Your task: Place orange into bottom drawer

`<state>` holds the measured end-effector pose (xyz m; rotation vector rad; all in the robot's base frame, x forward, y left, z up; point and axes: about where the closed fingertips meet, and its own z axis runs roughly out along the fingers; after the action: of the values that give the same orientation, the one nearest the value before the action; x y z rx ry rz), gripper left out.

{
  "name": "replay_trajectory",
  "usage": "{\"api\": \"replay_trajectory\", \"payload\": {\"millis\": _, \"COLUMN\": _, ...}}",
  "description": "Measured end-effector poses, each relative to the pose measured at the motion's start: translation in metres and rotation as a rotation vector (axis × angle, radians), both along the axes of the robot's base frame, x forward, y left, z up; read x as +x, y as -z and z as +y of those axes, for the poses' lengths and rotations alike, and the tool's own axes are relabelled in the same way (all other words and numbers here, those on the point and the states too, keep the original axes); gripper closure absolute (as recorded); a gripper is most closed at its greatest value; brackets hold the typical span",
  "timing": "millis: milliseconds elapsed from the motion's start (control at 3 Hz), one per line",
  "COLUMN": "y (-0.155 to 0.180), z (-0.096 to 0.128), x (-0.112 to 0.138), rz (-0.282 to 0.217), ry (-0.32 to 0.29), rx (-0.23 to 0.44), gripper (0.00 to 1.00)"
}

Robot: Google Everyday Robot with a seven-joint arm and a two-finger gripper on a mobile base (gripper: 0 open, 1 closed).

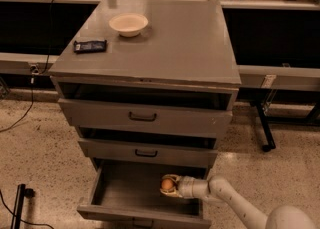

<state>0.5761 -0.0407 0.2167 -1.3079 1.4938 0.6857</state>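
The orange (167, 184) is small and round and sits between the fingers of my gripper (168, 186), which is shut on it. The gripper reaches in from the right, over the right part of the bottom drawer (125, 188). That drawer is the lowest of three grey drawers and is pulled out, a wide shallow tray. I cannot tell whether the orange touches the drawer floor. My white arm (235, 204) runs from the lower right corner to the gripper.
The grey cabinet top (170, 43) holds a cream bowl (128, 24) and a dark flat packet (90, 46). The top drawer (144, 117) and middle drawer (146, 152) stand slightly out. A dark table leg (263, 128) stands to the right on the speckled floor.
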Motion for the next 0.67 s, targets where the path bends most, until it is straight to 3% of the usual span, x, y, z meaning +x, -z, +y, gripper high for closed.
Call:
{"api": "replay_trajectory", "payload": {"millis": 333, "y": 0.015, "z": 0.005, "x": 0.004, "rz": 0.029, "ry": -0.03, "rx": 0.011, "gripper": 1.0}}
{"api": "replay_trajectory", "payload": {"millis": 667, "y": 0.028, "z": 0.019, "x": 0.005, "rz": 0.067, "ry": -0.073, "rx": 0.004, "gripper": 0.82}}
